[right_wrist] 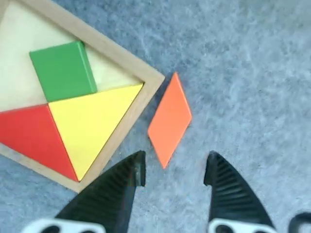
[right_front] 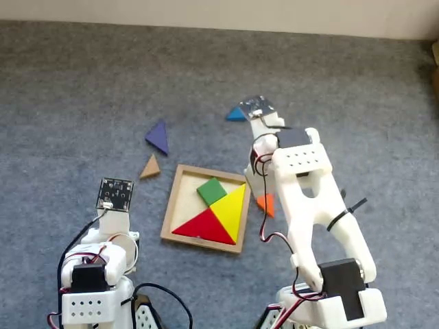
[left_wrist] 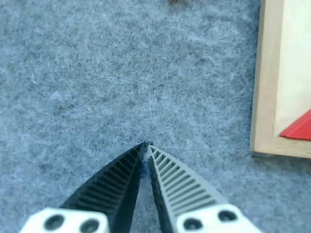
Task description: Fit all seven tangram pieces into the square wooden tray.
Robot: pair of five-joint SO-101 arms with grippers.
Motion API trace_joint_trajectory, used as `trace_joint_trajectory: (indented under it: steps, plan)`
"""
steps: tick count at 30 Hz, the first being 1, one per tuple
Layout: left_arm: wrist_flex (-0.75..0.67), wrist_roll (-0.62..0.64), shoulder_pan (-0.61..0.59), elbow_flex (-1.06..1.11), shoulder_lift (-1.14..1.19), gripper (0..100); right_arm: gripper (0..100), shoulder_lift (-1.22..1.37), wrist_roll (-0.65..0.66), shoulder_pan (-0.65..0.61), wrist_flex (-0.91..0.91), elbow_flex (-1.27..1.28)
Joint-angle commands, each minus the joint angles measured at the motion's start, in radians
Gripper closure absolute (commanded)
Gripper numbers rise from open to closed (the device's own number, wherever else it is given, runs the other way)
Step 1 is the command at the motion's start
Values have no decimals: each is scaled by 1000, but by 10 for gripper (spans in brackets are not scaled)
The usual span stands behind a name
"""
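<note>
Beside tray point(right_wrist: 151, 80) | orange piece point(right_wrist: 170, 119) | just ahead of spread right tool point(right_wrist: 175, 158)

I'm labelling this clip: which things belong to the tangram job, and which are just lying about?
Job: wooden tray; green square, yellow triangle, red triangle in it; orange parallelogram, blue triangle, purple triangle, tan triangle outside.
Other: grey carpet.

**Soft, even light over the table**

We found the grey mat point(right_front: 82, 82) brightly and evenly lit from above, its shadows faint and soft-edged. In the left wrist view, a thin shade lay on the mat along the rim of the wooden tray point(left_wrist: 260, 97). The green square point(right_wrist: 63, 70) showed one darker side face. The white shell of the right arm point(right_front: 309, 199) was the brightest surface.
</note>
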Motion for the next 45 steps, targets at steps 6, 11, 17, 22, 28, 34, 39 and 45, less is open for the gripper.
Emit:
trace_joint_trajectory:
  steps: [6,11,17,22,28,34,39,45]
  plan:
    - [8,8,-8,21,-38,994,807,-51,60,12,-67,39]
    - [8,8,-8,21,-38,994,807,-54,69,5,-292,240]
    - [8,8,-8,21,-38,994,807,-53,137,5,-463,355]
    - [8,8,-8,21,-38,994,807,-61,60,15,-503,357]
    - [8,8,-8,21,-38,994,807,-61,-71,50,-501,357]
    - [8,8,-8,21,-38,994,807,-50,-129,82,-506,358]
    - [8,8,-8,21,-38,994,807,-50,-144,39,-507,363]
    - [8,8,-8,21,-38,994,807,-64,-143,45,-466,348]
